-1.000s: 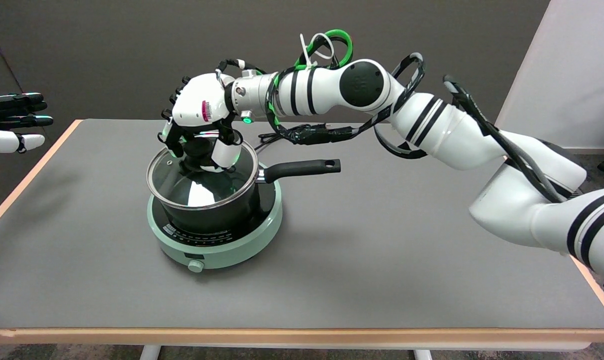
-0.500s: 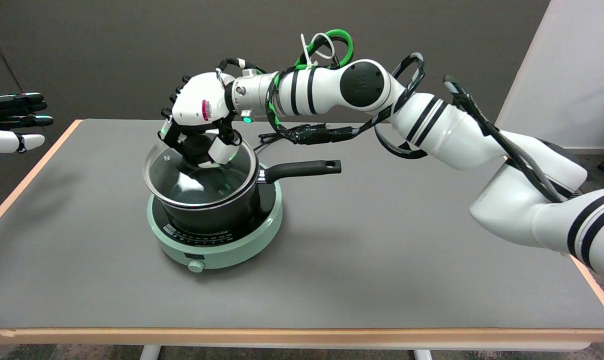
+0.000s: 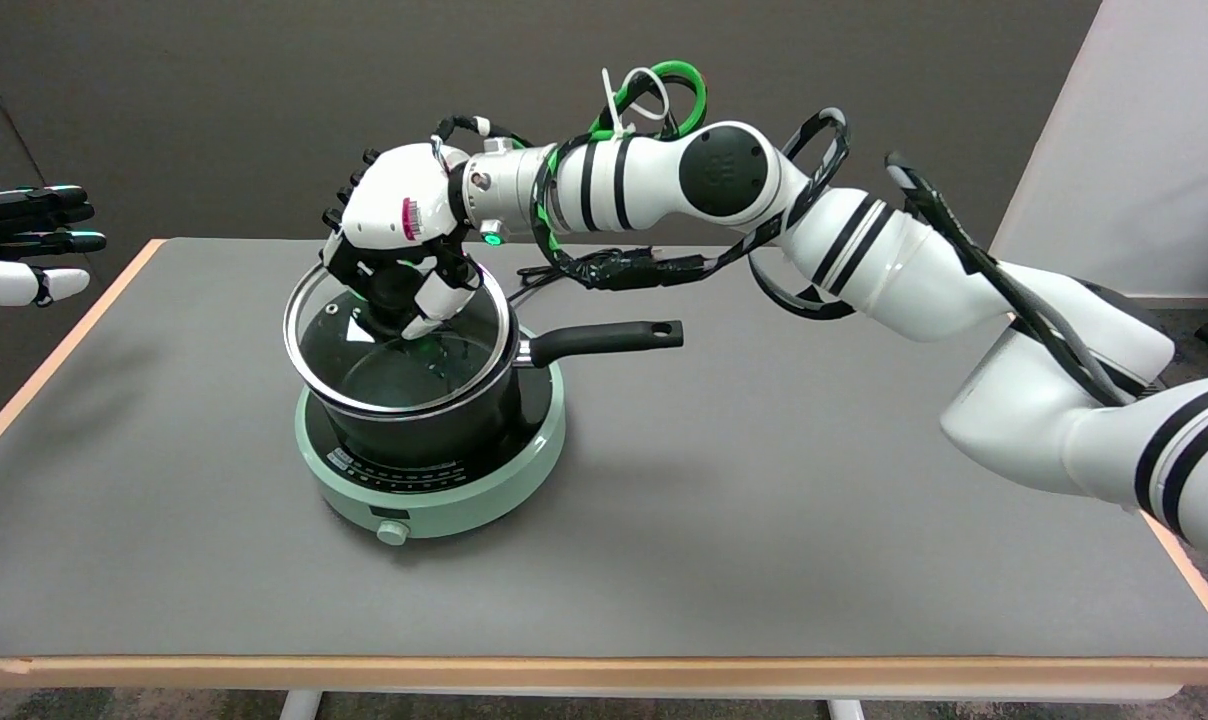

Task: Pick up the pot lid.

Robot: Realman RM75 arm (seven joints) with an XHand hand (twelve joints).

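Note:
A glass pot lid (image 3: 364, 370) with a metal rim and a black knob hangs just above a black saucepan (image 3: 464, 420), tilted with its far edge higher. My right hand (image 3: 399, 245) reaches down from above and grips the knob, fingers curled around it. The knob itself is mostly hidden by the fingers. The saucepan stands on a round pale-green induction cooker (image 3: 444, 505) at the table's left middle, its long black handle (image 3: 604, 338) pointing right.
The grey table (image 3: 764, 520) has an orange edge band. A black cable (image 3: 564, 272) lies behind the cooker. The idle left hand (image 3: 24, 240) hangs in the air at the upper left. The right arm spans the table's right half above the surface.
The lid has come up off the saucepan and tilted, lifted by my right hand. The pan and cooker have stayed put.

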